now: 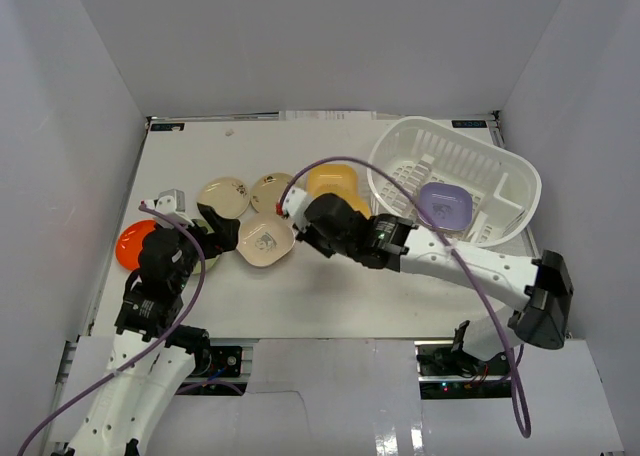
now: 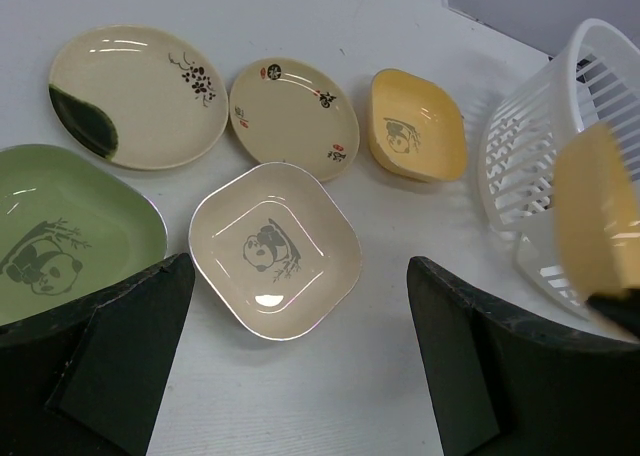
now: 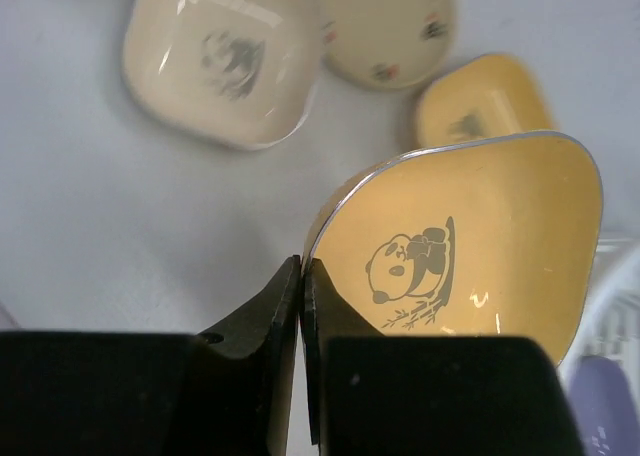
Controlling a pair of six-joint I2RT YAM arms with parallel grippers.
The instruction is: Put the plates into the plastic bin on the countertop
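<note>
Pinch by right gripper (image 3: 302,268) on rim of yellow panda plate (image 3: 470,246) — keep level, carry toward 3 o'clock, release low inside plastic bin (image 1: 470,146); left gripper (image 2: 300,316) spread.

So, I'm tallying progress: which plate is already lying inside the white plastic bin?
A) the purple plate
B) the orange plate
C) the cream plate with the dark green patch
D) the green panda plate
A: in the top view the purple plate lies inside the plastic bin.
</note>
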